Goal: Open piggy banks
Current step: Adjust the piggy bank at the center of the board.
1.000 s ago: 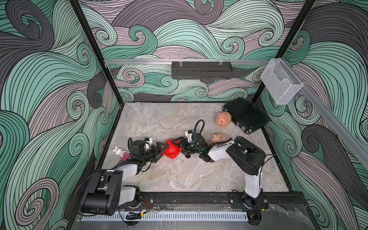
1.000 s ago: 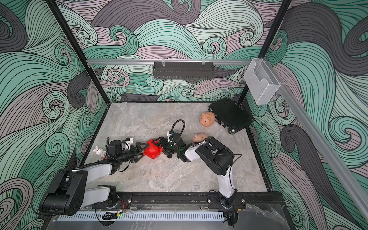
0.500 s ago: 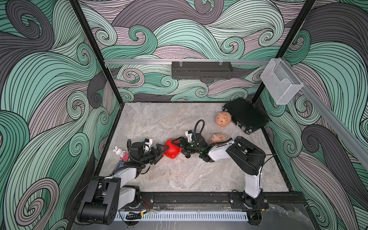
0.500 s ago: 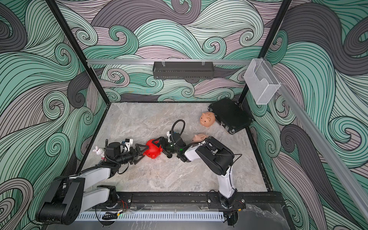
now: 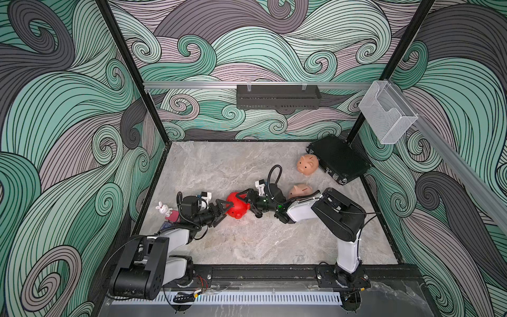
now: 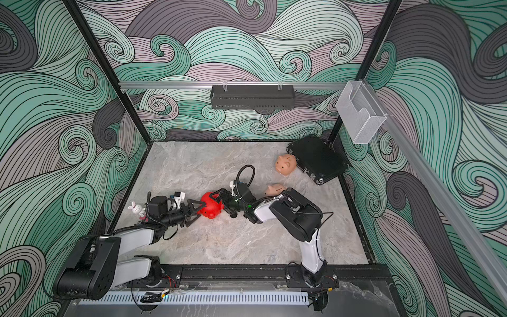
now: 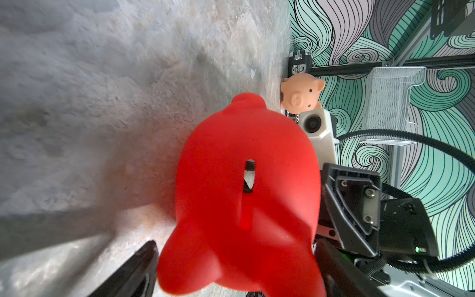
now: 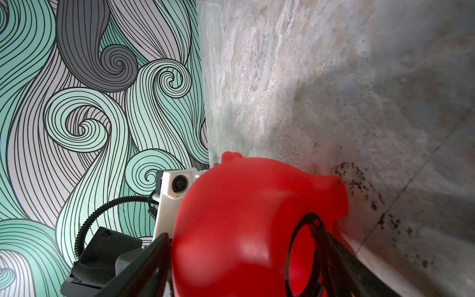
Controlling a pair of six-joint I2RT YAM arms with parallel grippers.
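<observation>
The red piggy bank [image 5: 237, 208] [image 6: 210, 208] lies mid-table on its side, between both grippers. My right gripper [image 5: 248, 205] [image 8: 241, 244] is shut on it, with one finger on the back and the other at the black-rimmed round hole in its belly [image 8: 300, 252]. My left gripper [image 5: 226, 210] [image 7: 236, 257] stands open around the pig's other end, and a thin gap shows beside one finger [image 7: 144, 267]. The coin slot [image 7: 248, 177] faces the left wrist camera. One peach piggy bank [image 5: 307, 163] stands by the black case. Another peach piggy bank [image 5: 300, 190] lies behind my right arm.
A flat black case [image 5: 338, 159] lies in the back right corner. A small white rabbit toy [image 5: 163, 209] stands by the left wall, near my left wrist. A black tray [image 5: 277, 96] and a mesh holder [image 5: 386, 115] hang on the rails above.
My left gripper has slid right until its jaws flank the red piggy bank, and they have narrowed. The right gripper and the pig have stayed put.
</observation>
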